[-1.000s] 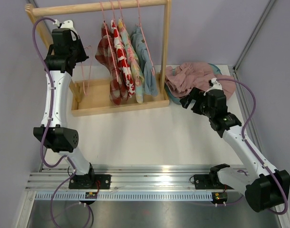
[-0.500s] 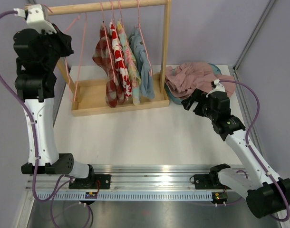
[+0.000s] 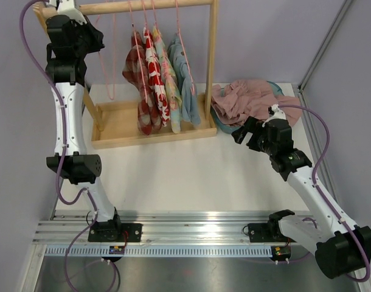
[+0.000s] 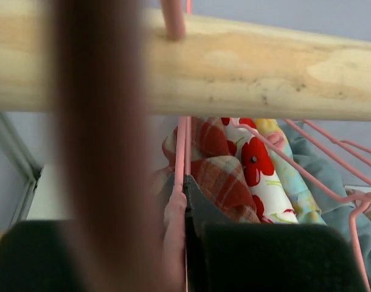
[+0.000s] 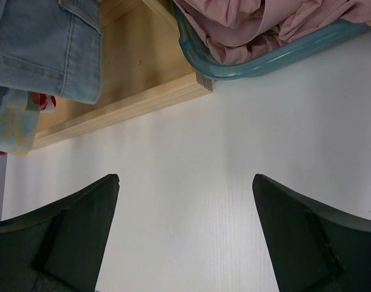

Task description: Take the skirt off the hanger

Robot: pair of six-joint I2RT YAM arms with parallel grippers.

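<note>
My left gripper (image 3: pixel 93 38) is up at the left end of the wooden rail (image 3: pixel 161 6) and shut on a bare pink hanger (image 3: pixel 110 67) that hangs below the rail. In the left wrist view the gripper (image 4: pixel 185 188) pinches the hanger's wire (image 4: pixel 181 146), and the hook goes up over the rail (image 4: pixel 246 73). Several skirts hang on pink hangers: plaid (image 3: pixel 140 91), red floral (image 3: pixel 155 73), pastel and denim (image 3: pixel 187 82). My right gripper (image 3: pixel 240 132) is open and empty above the white table (image 5: pixel 191 158), near the rack's right post.
A teal basket (image 5: pixel 258 64) with a crumpled pink garment (image 3: pixel 246 100) sits right of the rack. The rack's wooden base tray (image 3: pixel 118 125) lies under the skirts. A metal frame post runs up the right side.
My left arm has risen a little at the left end of the rail, carrying the bare pink hanger. The right arm has barely moved.
</note>
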